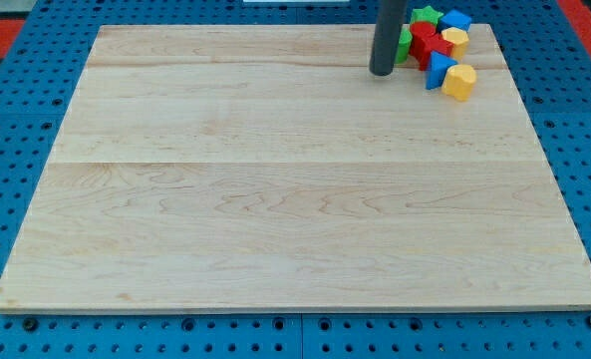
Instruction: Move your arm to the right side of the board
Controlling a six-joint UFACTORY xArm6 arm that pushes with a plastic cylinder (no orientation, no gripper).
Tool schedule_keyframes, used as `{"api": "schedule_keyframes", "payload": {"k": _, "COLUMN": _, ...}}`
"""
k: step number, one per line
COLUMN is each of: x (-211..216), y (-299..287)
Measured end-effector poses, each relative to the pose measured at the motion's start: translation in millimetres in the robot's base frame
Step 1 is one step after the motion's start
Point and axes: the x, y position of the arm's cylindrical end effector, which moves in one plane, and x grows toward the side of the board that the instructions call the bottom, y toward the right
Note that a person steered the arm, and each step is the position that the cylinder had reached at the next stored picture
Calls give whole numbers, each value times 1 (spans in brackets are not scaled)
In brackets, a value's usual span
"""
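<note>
My tip [381,72] is the lower end of a dark rod that comes down from the view's top, right of centre. It rests on the wooden board [275,199], just left of a tight cluster of blocks in the board's top right corner. The cluster holds a green block [404,44] partly hidden behind the rod, a green star [427,15], a blue block [456,19], a yellow block [455,40], red blocks [429,42], a blue block [438,69] and a yellow block [459,82]. The tip is a short gap away from the nearest blocks.
The board lies on a blue perforated table [16,120]. A red surface [1,25] shows at the view's top left and top right corners.
</note>
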Motion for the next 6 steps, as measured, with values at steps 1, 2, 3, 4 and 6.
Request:
{"api": "schedule_keyframes", "payload": {"k": 1, "x": 41, "y": 0}}
{"api": "schedule_keyframes", "payload": {"k": 2, "x": 88, "y": 54}}
{"api": "schedule_keyframes", "payload": {"k": 3, "x": 93, "y": 159}}
{"api": "schedule_keyframes", "payload": {"k": 4, "x": 38, "y": 204}}
{"api": "schedule_keyframes", "payload": {"k": 6, "x": 10, "y": 119}}
